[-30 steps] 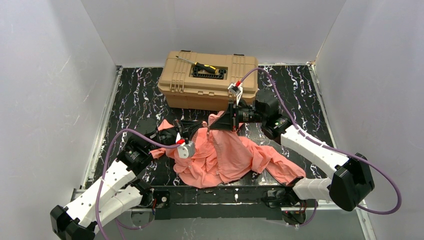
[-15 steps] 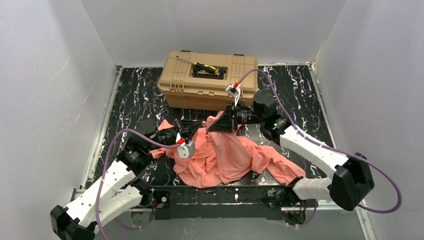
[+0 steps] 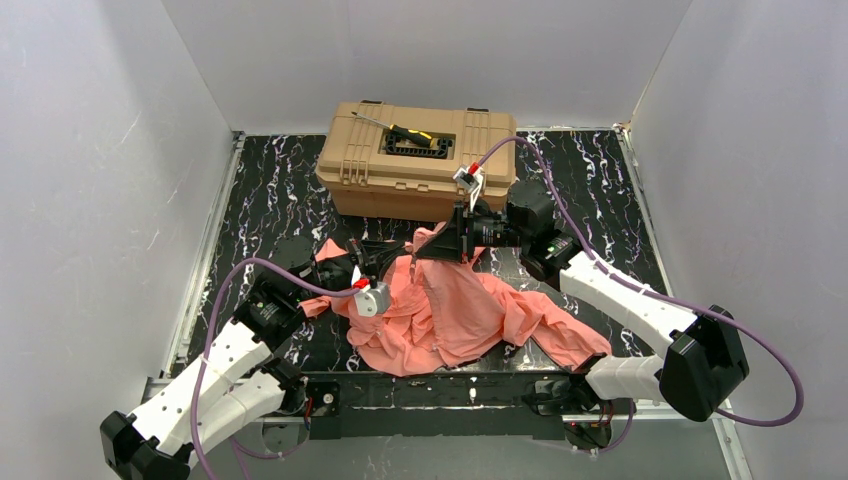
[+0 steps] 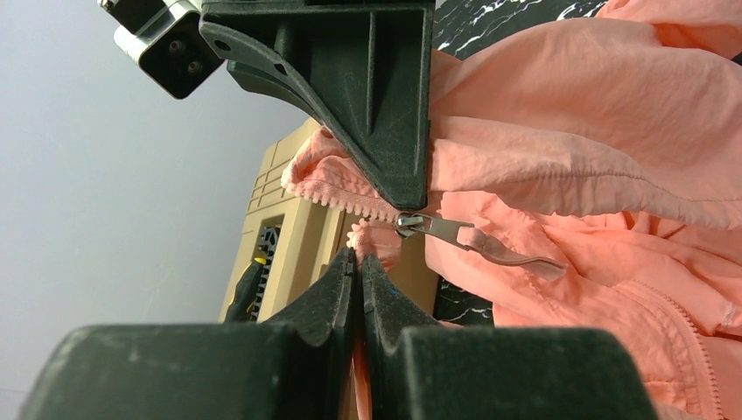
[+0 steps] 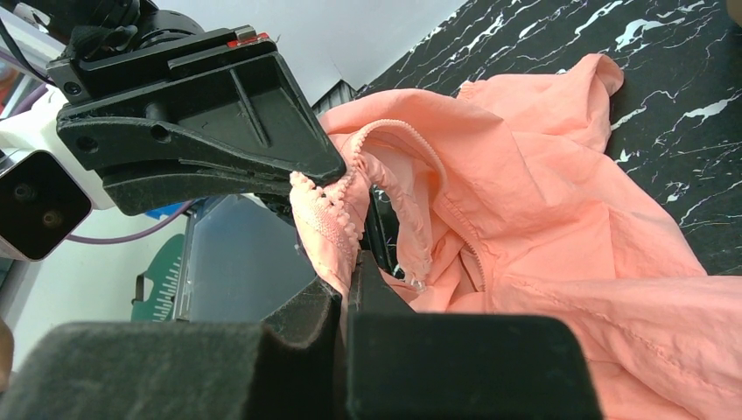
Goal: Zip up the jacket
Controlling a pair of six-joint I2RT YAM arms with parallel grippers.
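The salmon-pink jacket (image 3: 450, 310) was lying bunched up on the black marbled surface (image 3: 260, 200), just in front of the tan toolbox (image 3: 400, 170). The left gripper (image 4: 357, 258) was pinched tight on its edge beside the zipper slider (image 4: 420, 226). The right gripper (image 5: 350, 267) was clamped on the toothed edge. Any lettering was too small to read.

Toolbox (image 3: 415, 165) on a black marbled table (image 3: 262, 200)
Tan, it stands near the white back wall (image 3: 420, 50); a screwdriver (image 3: 408, 132) with a yellow-and-black handle lies on its lid.
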